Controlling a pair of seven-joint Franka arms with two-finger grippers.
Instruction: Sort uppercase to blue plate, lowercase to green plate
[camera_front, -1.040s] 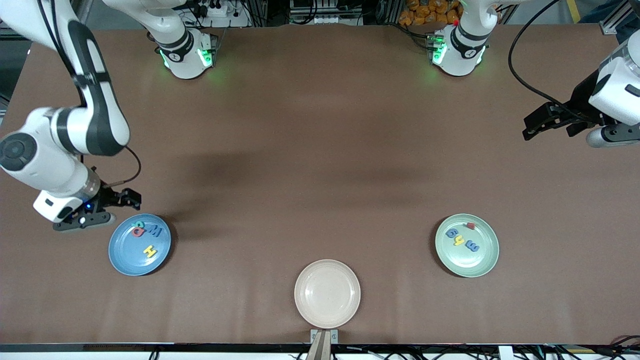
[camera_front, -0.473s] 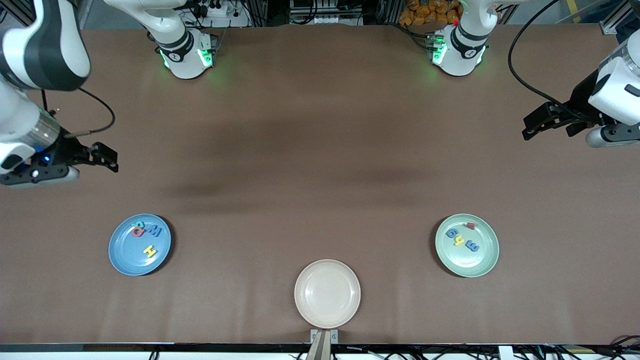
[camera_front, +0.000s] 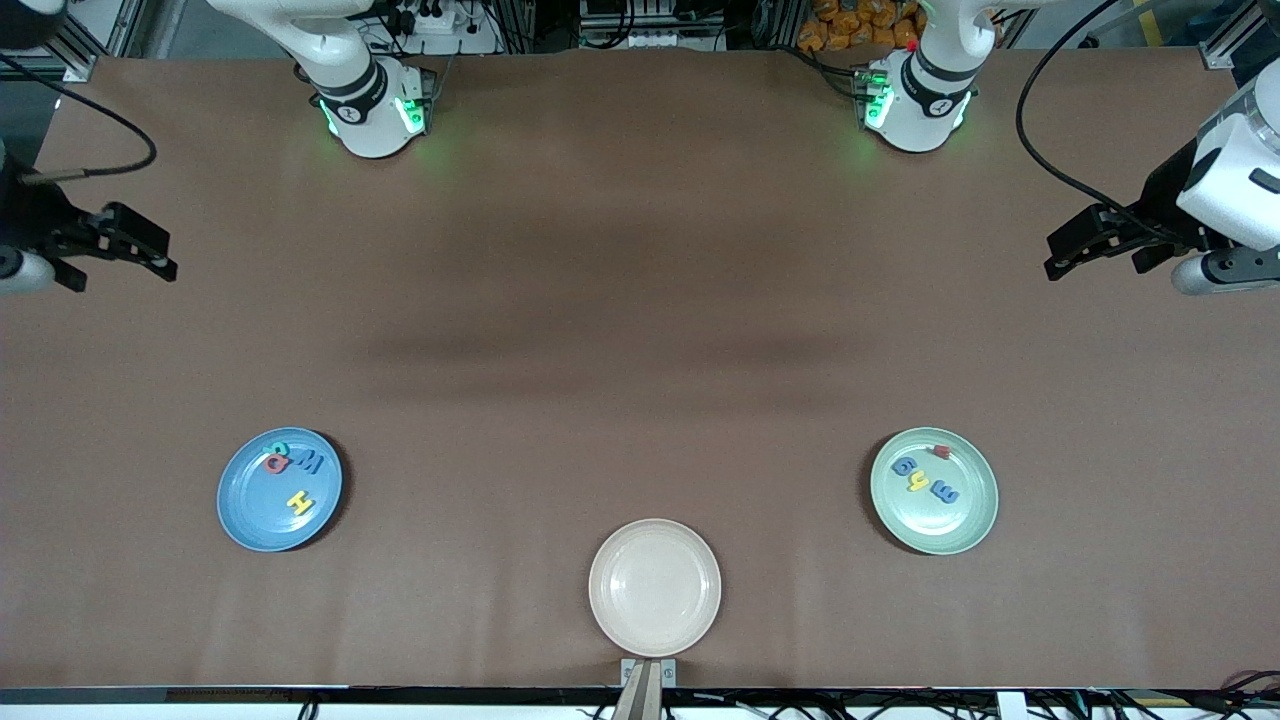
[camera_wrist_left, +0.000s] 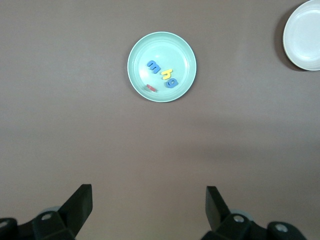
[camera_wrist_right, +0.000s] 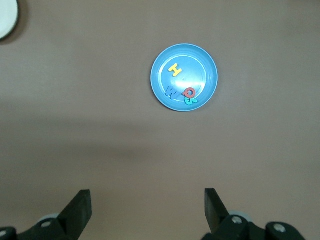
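**Both plates loaded, both grippers high at the table's ends**

Each wrist view shows what the front view does not: its own gripper's fingers spread wide with nothing between them. The right gripper (camera_wrist_right: 145, 210) looks down on the blue plate (camera_wrist_right: 206, 65), which holds 4 letters: the yellow H (camera_wrist_right: 174, 69), blue M (camera_wrist_right: 173, 91), red Q (camera_wrist_right: 190, 92) and teal R (camera_wrist_right: 191, 100). The left gripper (camera_wrist_left: 149, 207) looks down on the green plate (camera_wrist_left: 137, 75), which carries the blue m (camera_wrist_left: 153, 65), a small yellow letter (camera_wrist_left: 165, 74), the blue g (camera_wrist_left: 172, 82) and a red letter (camera_wrist_left: 151, 88).

The teal R lies partly under the red Q, so its shape is hard to read. The red letter is too small to identify in either view. In the front view the right arm is cut off at the frame edge, leaving only its gripper (camera_front: 140, 255) showing; the left gripper (camera_front: 1075, 255) hangs over the left arm's end of the table.

The beige plate (camera_front: 700, 620) sits nearest the front camera, between the 2 coloured plates and well apart from both. The brown table (camera_front: 640, 330) is open across its middle
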